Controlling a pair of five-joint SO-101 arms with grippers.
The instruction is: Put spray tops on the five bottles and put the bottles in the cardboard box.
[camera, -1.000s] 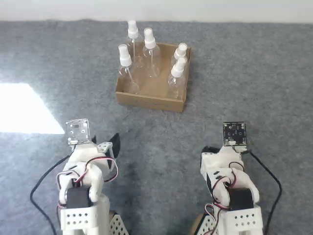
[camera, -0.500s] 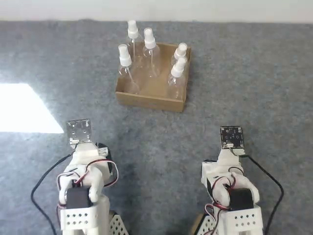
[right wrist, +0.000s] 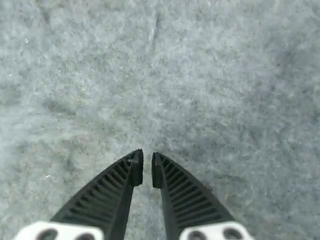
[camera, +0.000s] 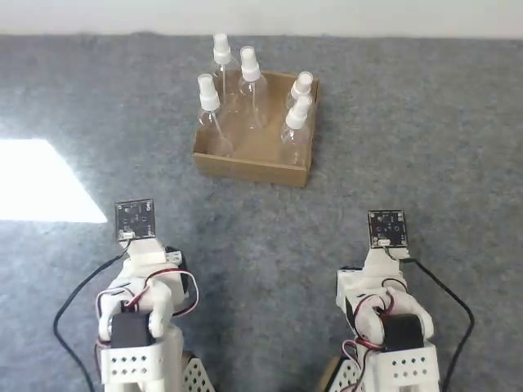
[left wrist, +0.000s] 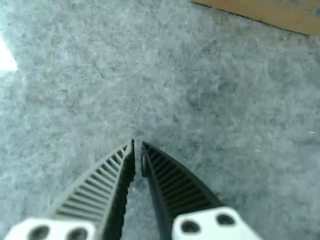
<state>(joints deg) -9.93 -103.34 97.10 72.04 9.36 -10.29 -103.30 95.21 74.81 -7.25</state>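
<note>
1. Left pincer [left wrist: 137, 145]: ribbed black fingers pressed almost together, pinching nothing, low over the grey carpeted surface [left wrist: 75, 75].
2. Right pincer [right wrist: 147, 155]: likewise all but closed and empty, above the same surface.
3. Ahead of both and well apart from them sits the brown open-topped cardboard box [camera: 253, 169], roughly midway between them; neither is clearly nearer.
4. Five clear plastic bottles [camera: 250, 98], each wearing one of the white spray tops [camera: 248, 59], stand upright in the box, long axes vertical.
5. Judged from this, the task looks complete; no further reach seems called for.
</note>
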